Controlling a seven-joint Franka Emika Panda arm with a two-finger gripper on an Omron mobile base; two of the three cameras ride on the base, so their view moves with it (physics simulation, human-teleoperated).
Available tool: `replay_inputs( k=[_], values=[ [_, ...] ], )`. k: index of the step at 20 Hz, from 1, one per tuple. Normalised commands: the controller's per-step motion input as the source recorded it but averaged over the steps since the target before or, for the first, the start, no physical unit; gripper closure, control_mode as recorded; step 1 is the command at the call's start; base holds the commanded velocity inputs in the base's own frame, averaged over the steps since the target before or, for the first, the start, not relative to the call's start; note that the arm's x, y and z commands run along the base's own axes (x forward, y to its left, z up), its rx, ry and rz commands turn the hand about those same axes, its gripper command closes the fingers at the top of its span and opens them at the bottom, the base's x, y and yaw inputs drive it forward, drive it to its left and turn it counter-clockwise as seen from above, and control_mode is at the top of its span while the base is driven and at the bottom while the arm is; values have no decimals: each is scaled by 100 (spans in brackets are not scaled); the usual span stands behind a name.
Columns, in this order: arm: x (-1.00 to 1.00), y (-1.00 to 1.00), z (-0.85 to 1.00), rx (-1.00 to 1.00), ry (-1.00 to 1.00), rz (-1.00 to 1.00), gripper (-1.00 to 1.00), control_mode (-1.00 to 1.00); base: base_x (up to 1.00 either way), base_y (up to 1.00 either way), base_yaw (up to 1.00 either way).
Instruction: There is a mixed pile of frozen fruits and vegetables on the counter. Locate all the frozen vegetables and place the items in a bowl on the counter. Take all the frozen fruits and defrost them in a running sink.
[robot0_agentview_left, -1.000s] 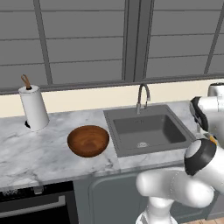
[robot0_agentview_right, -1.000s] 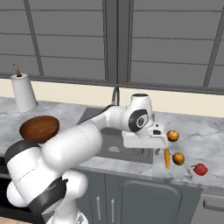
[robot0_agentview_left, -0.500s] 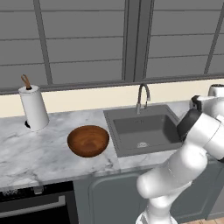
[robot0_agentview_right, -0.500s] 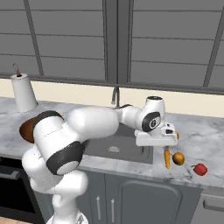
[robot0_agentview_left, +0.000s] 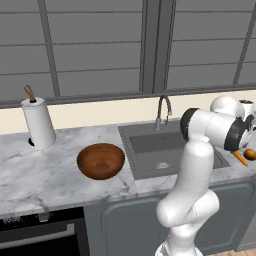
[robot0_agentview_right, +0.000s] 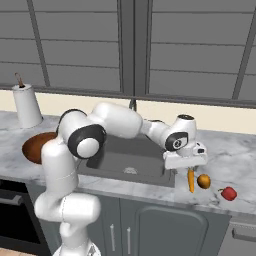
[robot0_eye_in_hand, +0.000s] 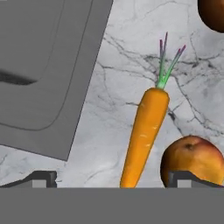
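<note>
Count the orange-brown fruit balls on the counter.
2. One ball lies right beside the carrot; the other ball sits farther off, cut by the hand view's edge.

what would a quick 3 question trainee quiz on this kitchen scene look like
1. True or false: the carrot already lies in the bowl.
2. The claw is: A) open above the carrot B) shut on an orange-brown ball C) down in the sink.
3. Fill in: on the counter, the small red piece lies on the side of the orange-brown ball away from the ____.

Key: 1 false, it lies on the counter by the sink; 2 A; 3 carrot.
</note>
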Motion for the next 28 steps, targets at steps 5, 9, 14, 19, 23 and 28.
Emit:
replay_inputs(
  k=[5,9,14,19,23,28],
  values=[
    [7,-22,-41,-2,0,-4,-100,-100,0,0,0],
    [25,2,-28,-2,-6,-3,-100,-100,0,0,0],
    [18,-7,-33,0,-11,0,-100,-100,0,0,0],
    [0,-7,-54,0,-6,3,-100,-100,0,0,0],
    [0,6,-60,0,-1,9,-100,-100,0,0,0],
    [-20,1,-61,0,-1,8,-100,-100,0,0,0]
  ],
)
